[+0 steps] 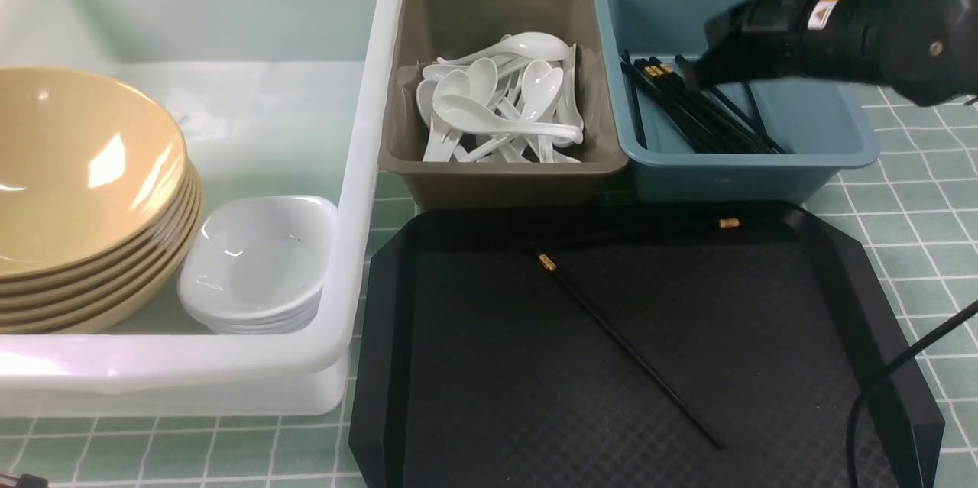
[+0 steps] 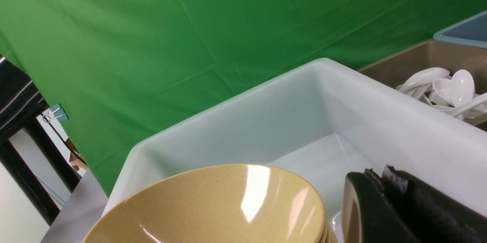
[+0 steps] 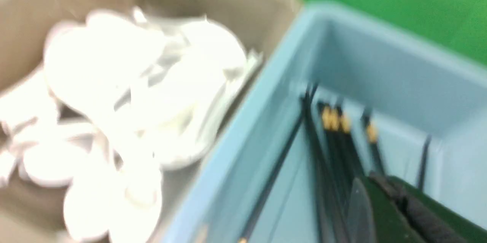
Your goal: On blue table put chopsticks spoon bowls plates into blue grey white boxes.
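My right gripper (image 1: 685, 74) (image 3: 377, 179) hangs shut over the blue box (image 1: 726, 179), just above several black chopsticks (image 1: 703, 117) (image 3: 335, 129) lying in it; I see nothing between its fingers. Two more chopsticks lie on the black tray: one diagonal (image 1: 626, 347), one along the back edge (image 1: 728, 223). The grey box (image 1: 497, 184) holds several white spoons (image 1: 497, 102). In the white box (image 1: 367, 167), tan bowls (image 1: 69, 167) (image 2: 213, 205) are stacked beside stacked white plates (image 1: 256, 266). My left gripper (image 2: 376, 174) is shut and empty, beside the bowls, in front of this box.
The black tray (image 1: 764, 366) lies on the blue table (image 1: 901, 205) in front of the grey and blue boxes. A black cable (image 1: 879, 389) loops over the tray's right rim. A green backdrop (image 2: 190, 45) hangs behind the boxes.
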